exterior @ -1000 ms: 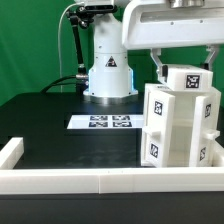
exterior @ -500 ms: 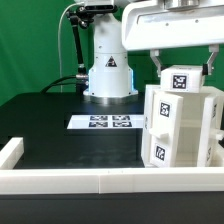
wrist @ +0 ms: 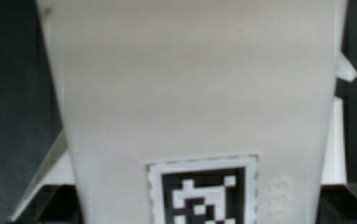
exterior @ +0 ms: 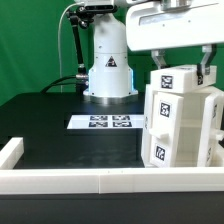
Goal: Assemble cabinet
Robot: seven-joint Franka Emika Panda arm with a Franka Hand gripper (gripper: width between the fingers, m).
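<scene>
The white cabinet body (exterior: 180, 128) stands upright at the exterior view's right, close to the border wall, with marker tags on its faces. My gripper (exterior: 181, 72) comes down from above and is shut on a white cabinet panel (exterior: 180, 78) with a tag, holding it at the top of the body. One finger (exterior: 157, 62) and the other (exterior: 205, 70) flank the panel. In the wrist view the panel (wrist: 193, 100) fills the frame, its tag (wrist: 207, 190) near the fingertips.
The marker board (exterior: 107, 122) lies flat on the black table in front of the robot base (exterior: 108, 70). A low white border wall (exterior: 100, 178) runs along the near edge and up the exterior view's left.
The gripper and the held panel have shifted slightly toward the exterior view's left, settling over the top of the cabinet body.
</scene>
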